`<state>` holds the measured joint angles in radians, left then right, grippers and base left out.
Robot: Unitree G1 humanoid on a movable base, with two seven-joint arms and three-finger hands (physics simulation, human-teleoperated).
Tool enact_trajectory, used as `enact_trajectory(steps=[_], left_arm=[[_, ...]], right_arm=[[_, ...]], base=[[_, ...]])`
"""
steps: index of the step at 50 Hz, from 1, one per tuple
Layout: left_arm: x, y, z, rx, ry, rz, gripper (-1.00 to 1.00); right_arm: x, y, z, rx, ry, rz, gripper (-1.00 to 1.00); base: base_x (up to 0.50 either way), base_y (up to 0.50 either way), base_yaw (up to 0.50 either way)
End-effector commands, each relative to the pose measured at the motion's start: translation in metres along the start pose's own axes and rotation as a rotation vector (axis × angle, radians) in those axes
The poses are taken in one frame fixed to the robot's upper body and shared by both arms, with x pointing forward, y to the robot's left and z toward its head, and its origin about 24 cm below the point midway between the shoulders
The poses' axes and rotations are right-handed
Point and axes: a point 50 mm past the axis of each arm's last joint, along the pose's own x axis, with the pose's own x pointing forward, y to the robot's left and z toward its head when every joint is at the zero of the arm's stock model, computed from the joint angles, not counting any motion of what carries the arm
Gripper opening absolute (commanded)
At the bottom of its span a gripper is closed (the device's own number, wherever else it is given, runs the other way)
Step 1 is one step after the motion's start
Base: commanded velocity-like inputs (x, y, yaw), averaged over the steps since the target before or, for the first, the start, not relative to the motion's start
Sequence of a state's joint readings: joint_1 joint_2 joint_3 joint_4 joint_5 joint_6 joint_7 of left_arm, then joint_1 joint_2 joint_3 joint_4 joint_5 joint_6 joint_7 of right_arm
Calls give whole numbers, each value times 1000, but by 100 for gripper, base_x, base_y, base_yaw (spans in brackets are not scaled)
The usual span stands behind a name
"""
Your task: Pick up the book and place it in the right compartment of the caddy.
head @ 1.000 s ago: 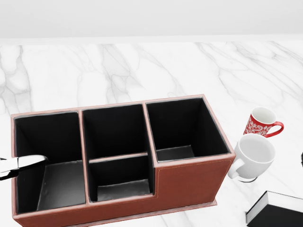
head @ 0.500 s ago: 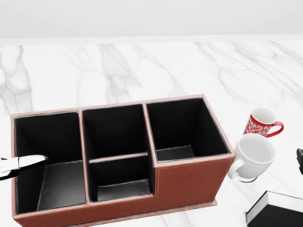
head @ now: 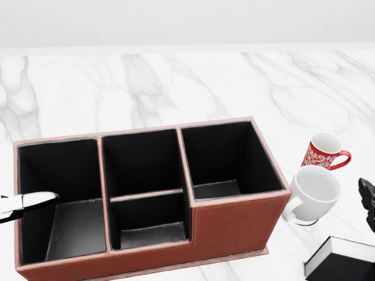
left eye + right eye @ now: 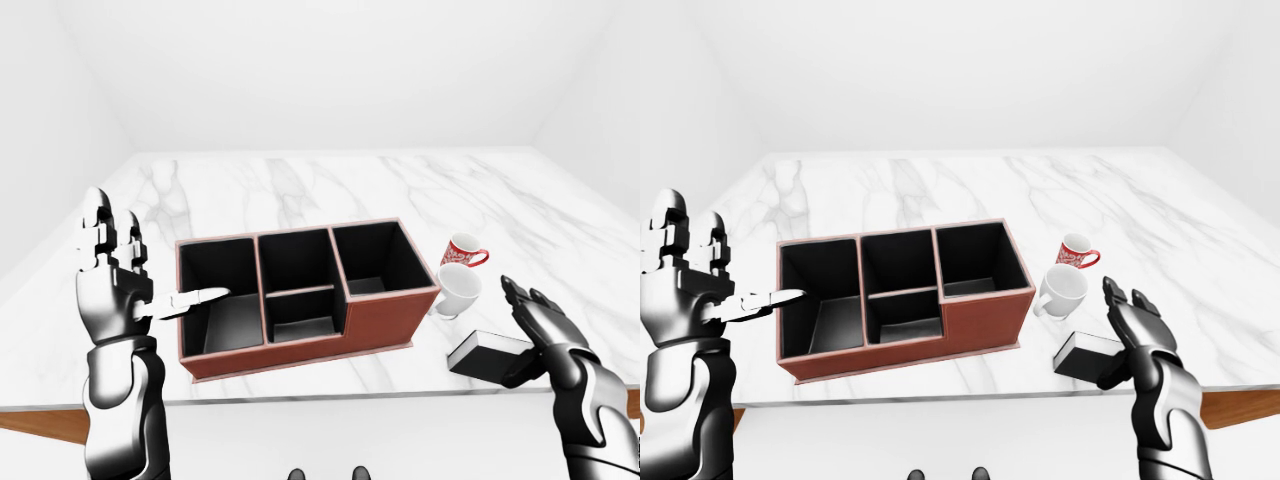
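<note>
A black book (image 4: 487, 355) with white page edges lies flat on the marble table, right of the caddy. My right hand (image 4: 530, 320) hovers open over the book's right end, fingers spread, not closed on it; in the head view only its dark fingertips (image 3: 367, 196) show at the right edge. The brown caddy (image 4: 300, 290) has black-lined compartments; its right compartment (image 3: 225, 158) holds nothing. My left hand (image 4: 110, 270) is raised open at the left, one finger (image 4: 190, 298) reaching over the caddy's left compartment.
A white mug (image 4: 455, 290) stands just right of the caddy, with a red patterned mug (image 4: 463, 250) behind it. Both are close to the book. The marble table (image 4: 300, 190) stretches toward the top of the views; its near edge (image 4: 320, 398) runs below the caddy.
My right hand has come up into the head view from the right edge, its fingertips now higher and further in. The left hand, caddy, mugs and book have not moved.
</note>
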<state>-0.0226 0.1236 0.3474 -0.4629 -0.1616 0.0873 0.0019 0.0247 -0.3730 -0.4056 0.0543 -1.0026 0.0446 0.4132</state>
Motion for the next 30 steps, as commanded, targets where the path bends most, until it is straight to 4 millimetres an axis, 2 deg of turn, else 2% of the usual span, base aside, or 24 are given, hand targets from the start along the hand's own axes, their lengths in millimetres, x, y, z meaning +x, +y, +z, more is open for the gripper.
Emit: enact_trajectory(steps=[1,16,30], left_arm=[[0,-1,-3,2,12,6,100],[1,-1,-5,3,22,6,100],[0,-1,-6,3,24,6,100]], right_arm=[[7,8,1,-13,-4,32,100],[10,15,0,-25,2,51,100],[17,32,-7,-16,25,83,100]], base=[[0,0,0],[0,0,0],[0,0,0]])
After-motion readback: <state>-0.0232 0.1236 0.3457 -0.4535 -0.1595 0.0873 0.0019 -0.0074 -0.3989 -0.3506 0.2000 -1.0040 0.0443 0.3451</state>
